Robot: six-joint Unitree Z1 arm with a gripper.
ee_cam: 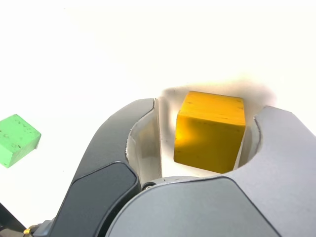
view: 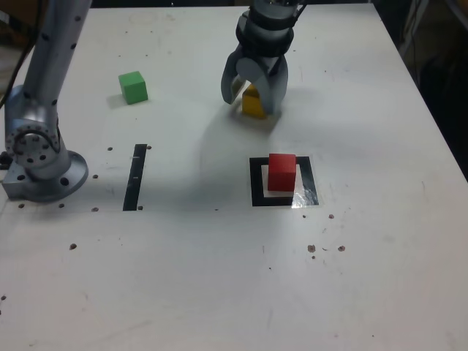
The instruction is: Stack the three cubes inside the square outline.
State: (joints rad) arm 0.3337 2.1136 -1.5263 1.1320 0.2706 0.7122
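The yellow cube (view: 253, 109) (ee_cam: 210, 133) rests on the white table, far of the square outline (view: 256, 184). My gripper (view: 254, 104) (ee_cam: 210, 107) is lowered around it, one jaw on each side. In the wrist view a narrow gap shows between the cube and each jaw. The red cube (view: 281, 172) stands inside the square outline of black tape. The green cube (view: 133, 86) (ee_cam: 16, 139) lies alone toward the exterior view's left.
The arm's grey base (view: 40, 157) is mounted at the exterior view's left edge. A narrow black tape strip (view: 135, 175) lies between the base and the outline. Small dark specks dot the table (view: 219, 278).
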